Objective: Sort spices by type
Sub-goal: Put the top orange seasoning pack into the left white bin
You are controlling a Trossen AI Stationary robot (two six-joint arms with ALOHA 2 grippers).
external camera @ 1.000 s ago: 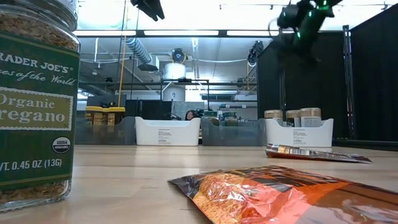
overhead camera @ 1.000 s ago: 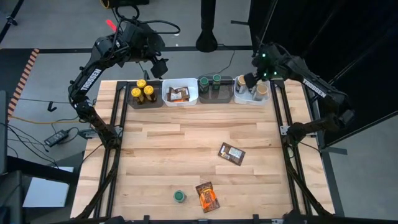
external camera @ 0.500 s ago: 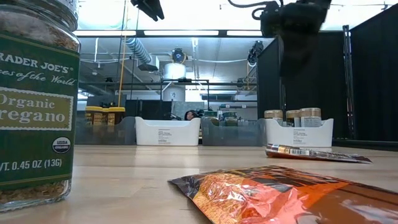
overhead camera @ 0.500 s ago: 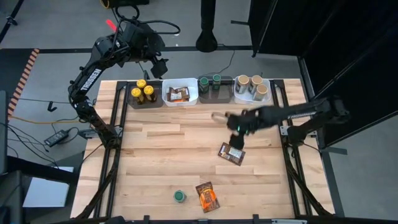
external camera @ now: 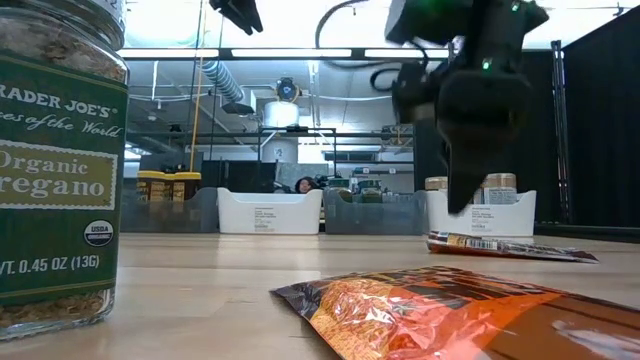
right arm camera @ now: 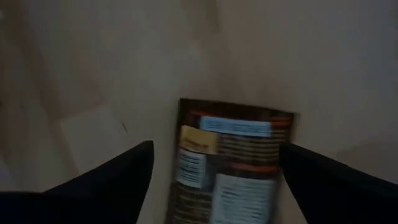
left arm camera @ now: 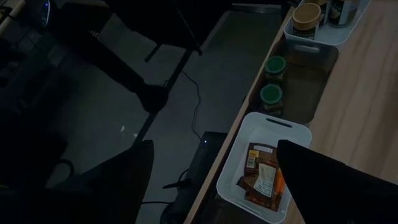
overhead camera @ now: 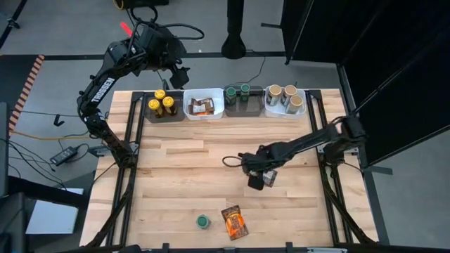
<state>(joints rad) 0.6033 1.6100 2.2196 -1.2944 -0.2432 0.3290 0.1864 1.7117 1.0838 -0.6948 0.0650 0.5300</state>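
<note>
The brown packet [right arm camera: 230, 165] lies flat on the table [overhead camera: 176, 190], right of the middle. It is dark, with printed labels. It looks light, thin and floppy, so pinching one edge seems best. The right gripper [overhead camera: 259, 176] hangs spread just above it, grasping nothing. The left gripper [overhead camera: 184, 77] waits, spread, beyond the far edge.

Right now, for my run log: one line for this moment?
right pincer: open, over brown packet | left pincer: open, above white bin
</note>
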